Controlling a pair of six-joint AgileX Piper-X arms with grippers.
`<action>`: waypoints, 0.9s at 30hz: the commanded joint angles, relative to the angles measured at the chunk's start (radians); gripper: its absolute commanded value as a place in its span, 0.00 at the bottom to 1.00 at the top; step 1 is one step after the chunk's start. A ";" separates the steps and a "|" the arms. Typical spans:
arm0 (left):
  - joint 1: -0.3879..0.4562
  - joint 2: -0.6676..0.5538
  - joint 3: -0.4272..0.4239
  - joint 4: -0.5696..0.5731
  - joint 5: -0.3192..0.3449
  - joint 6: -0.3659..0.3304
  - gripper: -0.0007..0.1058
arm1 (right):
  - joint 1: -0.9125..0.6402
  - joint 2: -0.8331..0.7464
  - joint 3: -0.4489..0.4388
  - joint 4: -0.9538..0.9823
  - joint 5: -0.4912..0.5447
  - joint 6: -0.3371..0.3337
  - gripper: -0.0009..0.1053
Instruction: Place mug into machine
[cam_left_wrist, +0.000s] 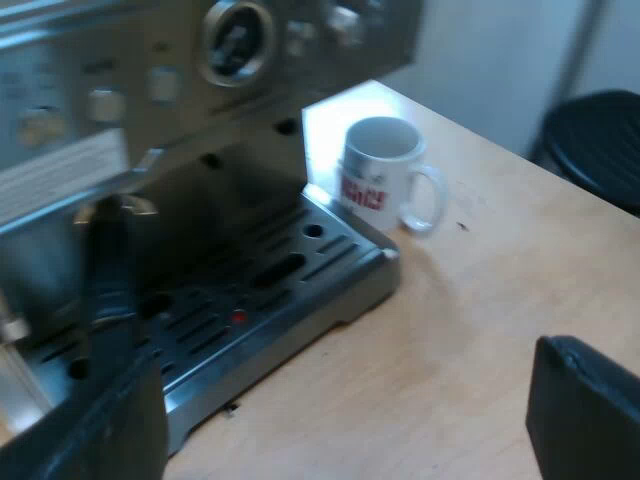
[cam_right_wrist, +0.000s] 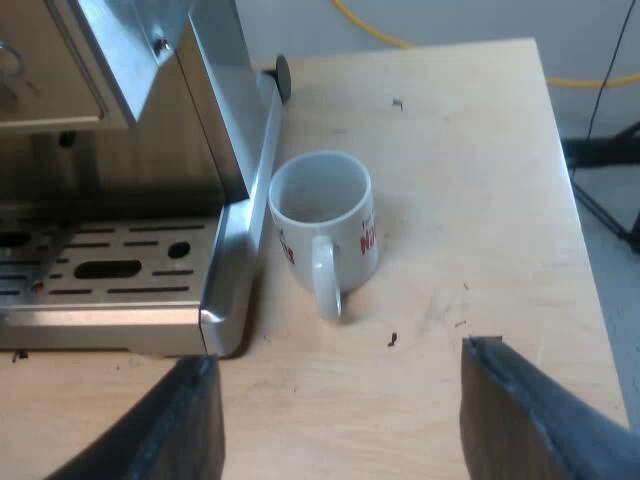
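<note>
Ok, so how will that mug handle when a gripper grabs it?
Likely rigid and fairly light: the mug looks like ceramic and is empty. Its glossy wall may slip in a pinch, and the handle puts weight off-centre. Standing upright on the table, it shouldn't roll, but a high push could tip it.

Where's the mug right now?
In the right wrist view, the mug stands upright on the table beside the drip tray, not on it, handle toward the open right pincer.
</note>
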 joint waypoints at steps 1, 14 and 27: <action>-0.052 0.048 -0.006 -0.064 0.011 -0.010 0.70 | -0.006 0.052 -0.008 -0.002 -0.010 0.005 0.51; -0.233 0.292 -0.006 -0.218 -0.065 -0.009 0.70 | -0.006 0.291 -0.008 -0.062 -0.003 0.041 0.51; -0.237 0.339 -0.006 -0.234 -0.066 -0.009 0.70 | -0.003 0.579 -0.007 -0.247 -0.003 0.041 0.51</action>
